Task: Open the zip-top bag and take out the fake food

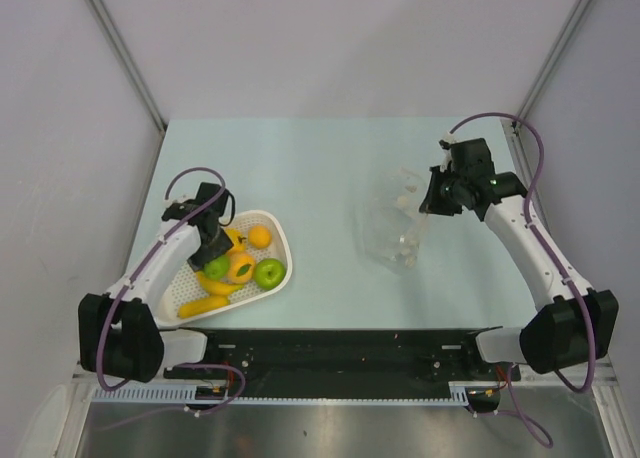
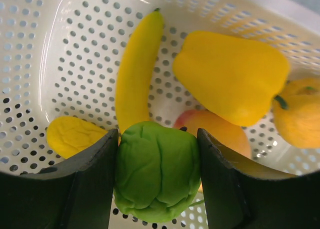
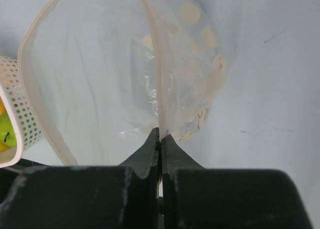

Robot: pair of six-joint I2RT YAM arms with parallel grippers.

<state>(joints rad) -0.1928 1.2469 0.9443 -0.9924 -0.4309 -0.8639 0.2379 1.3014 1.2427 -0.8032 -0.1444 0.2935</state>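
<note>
**Pale blue-green table** (image 1: pixel 320 168): carries every item below.

**White perforated plastic basket** (image 1: pixel 285 250): on the table's left half, by the left arm; holds the fake food.

**Clear crinkly zip-top bag** (image 1: pixel 392 228): on the table's right half, well apart from the basket. Its mouth gapes, with one side of the zip strip lifted.

**Right hand** (image 3: pixel 160 139): fingers closed tight together, pinching the bag's zip strip.

**Left hand** (image 2: pixel 158 139): low inside the basket, partly open. Its fingers (image 2: pixel 90 184) press both sides of a green lumpy plastic fruit (image 2: pixel 157 176).

**Loose pieces in the basket:**
- long yellow banana (image 2: pixel 137 74)
- yellow pepper-shaped piece (image 2: pixel 230 74), lying over an orange-pink peach (image 2: pixel 220 131)
- round orange fruit (image 2: pixel 300 114) at the right
- round green apple (image 1: pixel 268 272) near the basket's right rim
- small wrinkled yellow piece (image 2: pixel 72 134) beside the left finger
</note>
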